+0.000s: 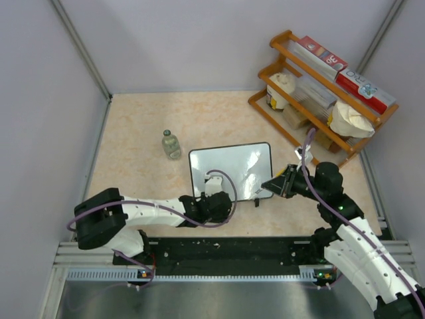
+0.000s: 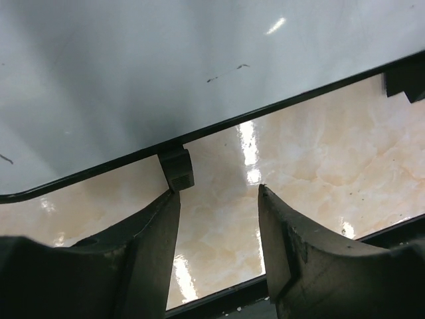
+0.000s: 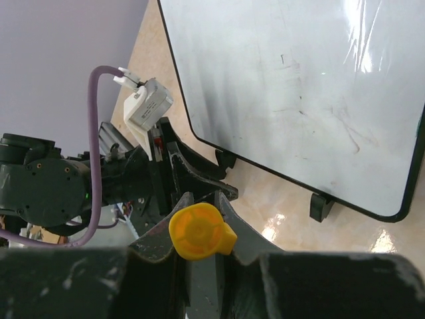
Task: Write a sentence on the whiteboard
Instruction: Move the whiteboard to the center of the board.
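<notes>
"In the middle of the beige marbled table (image 1: pixel 133 126), the small glossy whiteboard with its thin black frame (image 1: pixel 232 166) lies face up," says the first observer. "No orange sentence shows on it, only faint dark smudges, so the writing looks not yet begun."

"And the arms?" asks the second.

"The right gripper (image 3: pixel 202 199) is clamped on a marker with a rounded yellow plastic end (image 3: pixel 199 229), just off the board's near right corner. The left gripper (image 2: pixel 219 193) hovers at the near edge, its jaws about half apart and empty, with one finger just beside a small black foot (image 2: pixel 177 167)."

"What would make the step go well?"

"The left should probably pin the frame before any stroke, since a glossy board on a smooth top would likely slide. The right should start near a top corner, press lightly and leave room for a second line. Whether the tip is uncapped cannot be told."
</notes>
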You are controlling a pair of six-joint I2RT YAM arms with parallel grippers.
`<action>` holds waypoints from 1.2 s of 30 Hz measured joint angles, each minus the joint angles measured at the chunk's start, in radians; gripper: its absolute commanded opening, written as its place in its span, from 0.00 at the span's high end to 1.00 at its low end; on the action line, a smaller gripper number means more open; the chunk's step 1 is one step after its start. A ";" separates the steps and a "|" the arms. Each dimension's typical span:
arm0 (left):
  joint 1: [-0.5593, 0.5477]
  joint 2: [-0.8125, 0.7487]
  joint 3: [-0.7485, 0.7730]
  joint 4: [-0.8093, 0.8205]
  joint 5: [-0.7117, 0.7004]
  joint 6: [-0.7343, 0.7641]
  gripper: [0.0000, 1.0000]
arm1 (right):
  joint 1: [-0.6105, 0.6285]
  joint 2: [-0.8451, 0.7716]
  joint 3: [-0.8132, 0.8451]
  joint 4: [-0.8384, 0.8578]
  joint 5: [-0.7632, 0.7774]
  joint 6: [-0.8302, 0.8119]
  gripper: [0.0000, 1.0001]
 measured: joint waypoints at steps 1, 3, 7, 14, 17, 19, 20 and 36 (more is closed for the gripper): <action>0.001 0.005 0.000 0.013 0.006 0.010 0.45 | 0.000 -0.003 0.000 0.000 0.000 0.000 1.00; 0.001 0.018 0.003 0.041 0.013 0.026 0.45 | 0.000 -0.006 -0.002 0.000 0.000 0.000 1.00; 0.001 0.058 0.028 0.087 0.037 0.053 0.45 | 0.000 -0.021 -0.016 -0.007 0.001 0.000 1.00; 0.003 0.044 0.014 0.117 0.071 0.066 0.40 | 0.000 -0.033 -0.019 -0.010 0.004 -0.004 1.00; 0.002 -0.047 -0.043 0.086 0.100 0.069 0.36 | 0.000 -0.038 -0.019 -0.012 0.006 -0.008 1.00; 0.002 -0.136 -0.075 0.056 0.116 0.077 0.33 | 0.000 -0.039 -0.019 -0.014 0.008 -0.011 1.00; 0.002 -0.181 -0.086 0.046 0.120 0.081 0.31 | 0.000 -0.039 -0.019 -0.015 0.008 -0.012 1.00; 0.169 -0.812 -0.116 -0.115 0.127 0.202 0.13 | 0.000 -0.033 -0.019 -0.026 0.020 -0.030 1.00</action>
